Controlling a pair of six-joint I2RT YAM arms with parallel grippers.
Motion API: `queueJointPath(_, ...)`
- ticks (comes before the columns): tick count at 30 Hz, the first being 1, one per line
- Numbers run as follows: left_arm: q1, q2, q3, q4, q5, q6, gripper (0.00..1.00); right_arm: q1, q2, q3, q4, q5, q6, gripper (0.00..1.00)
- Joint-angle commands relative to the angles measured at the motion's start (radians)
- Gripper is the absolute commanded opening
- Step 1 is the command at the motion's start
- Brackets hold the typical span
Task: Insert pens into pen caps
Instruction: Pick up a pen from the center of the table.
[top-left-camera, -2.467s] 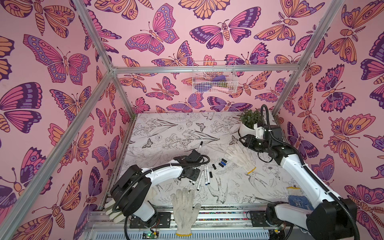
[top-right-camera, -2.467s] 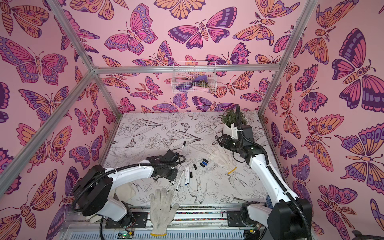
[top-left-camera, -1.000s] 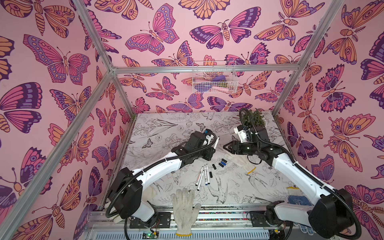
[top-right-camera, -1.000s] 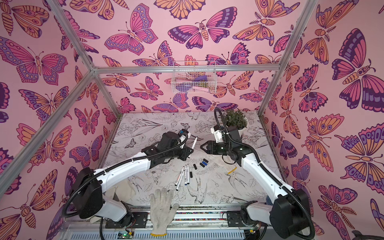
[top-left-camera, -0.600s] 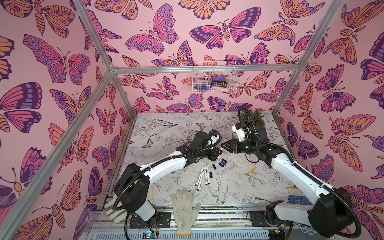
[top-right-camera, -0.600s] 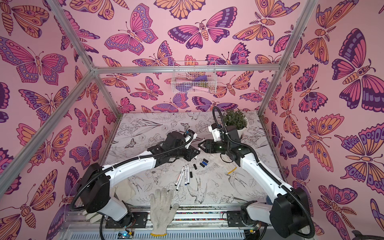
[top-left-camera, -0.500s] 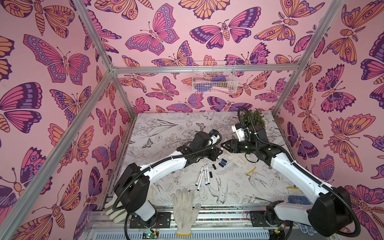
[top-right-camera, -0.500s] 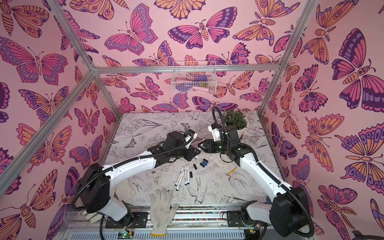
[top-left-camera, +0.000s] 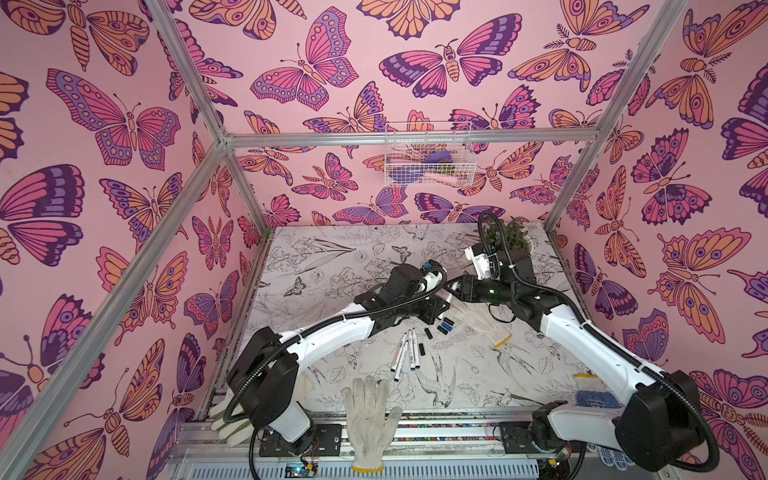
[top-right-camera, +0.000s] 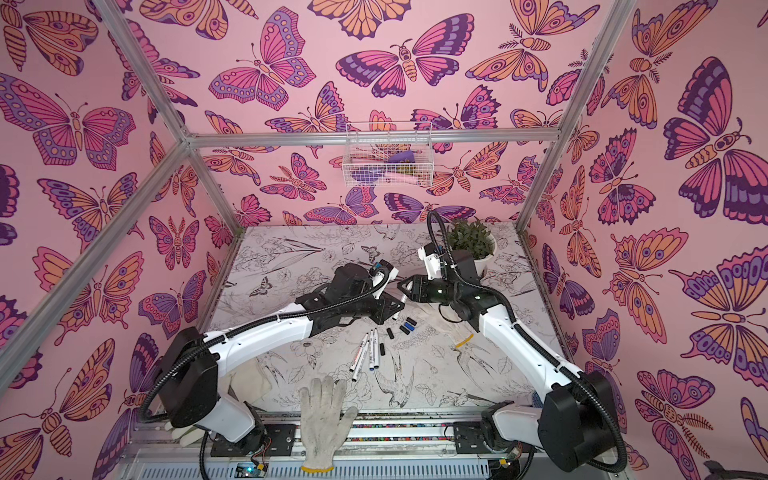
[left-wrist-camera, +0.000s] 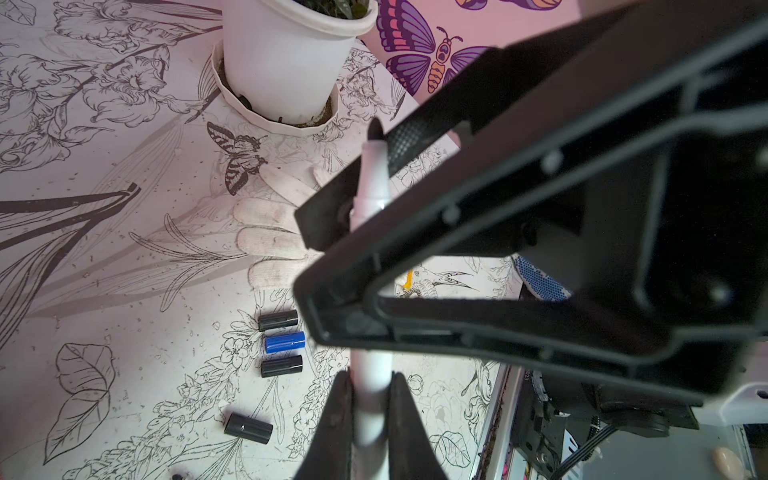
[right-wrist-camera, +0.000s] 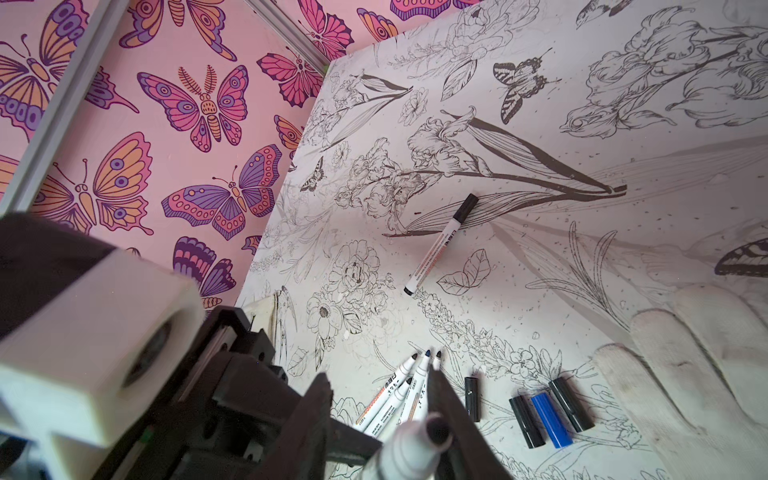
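**Two tools on one pen**

Left tool (left-wrist-camera: 368, 399) clamped on slim white plastic pen (left-wrist-camera: 370, 365), black-tipped, held above the tabletop (left-wrist-camera: 104, 249). Right tool (right-wrist-camera: 380, 386) jaws flank the same pen's front end; pinching or not, cannot tell. On the line-printed tabletop: short cylindrical black caps (left-wrist-camera: 277, 320), blue cap (left-wrist-camera: 285, 342), knit glove (left-wrist-camera: 270, 232) beside, loose pens (top-left-camera: 406, 353) near.

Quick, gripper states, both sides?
Left gripper: shut on pen.
Right gripper: jaws around the same pen's tip; clamped or not, cannot tell.
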Motion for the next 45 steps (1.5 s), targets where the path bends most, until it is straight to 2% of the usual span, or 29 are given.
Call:
queueJointPath(1,-0.005,-0.034,-0.012,0.036,-0.011,0.012,0.00,0.008,0.011,-0.013,0.030,0.002,0.003,0.39)
queueJointPath(10,-0.014,-0.037,-0.010,0.082,-0.046,0.009,0.00,0.009,0.007,-0.015,0.023,0.011,0.002,0.41)
queueJointPath(12,-0.016,-0.042,-0.012,0.085,-0.048,0.010,0.00,0.008,0.001,-0.018,0.019,0.024,0.001,0.39)
queueJointPath(14,-0.017,-0.044,-0.013,0.086,-0.048,0.012,0.00,0.009,-0.003,-0.020,0.020,0.031,0.005,0.32)
queueJointPath(18,-0.019,-0.046,-0.015,0.085,-0.060,0.012,0.00,0.008,-0.004,-0.020,0.033,0.019,0.012,0.09)
queueJointPath(21,-0.021,-0.038,-0.013,0.083,-0.065,0.010,0.00,0.007,-0.014,-0.020,0.039,0.021,0.025,0.00)
queueJointPath(23,-0.021,-0.037,-0.016,0.084,-0.079,0.008,0.08,0.008,-0.022,-0.020,0.048,0.023,0.036,0.00)
queueJointPath(26,-0.021,-0.034,-0.021,0.085,-0.099,0.004,0.35,0.006,-0.037,-0.013,0.048,0.023,0.043,0.00)
queueJointPath(29,-0.021,-0.021,-0.023,0.085,-0.104,0.003,0.44,0.001,-0.056,-0.013,0.055,0.028,0.042,0.00)
queueJointPath(32,-0.020,-0.010,-0.021,0.085,-0.101,0.002,0.44,-0.007,-0.068,-0.014,0.059,0.027,0.039,0.00)
queueJointPath(38,-0.021,0.013,0.000,0.089,-0.079,0.010,0.36,-0.013,-0.069,-0.021,0.066,0.007,0.044,0.00)
queueJointPath(45,-0.025,0.054,0.040,0.089,-0.059,0.015,0.34,-0.012,-0.061,-0.025,0.090,-0.017,0.053,0.00)
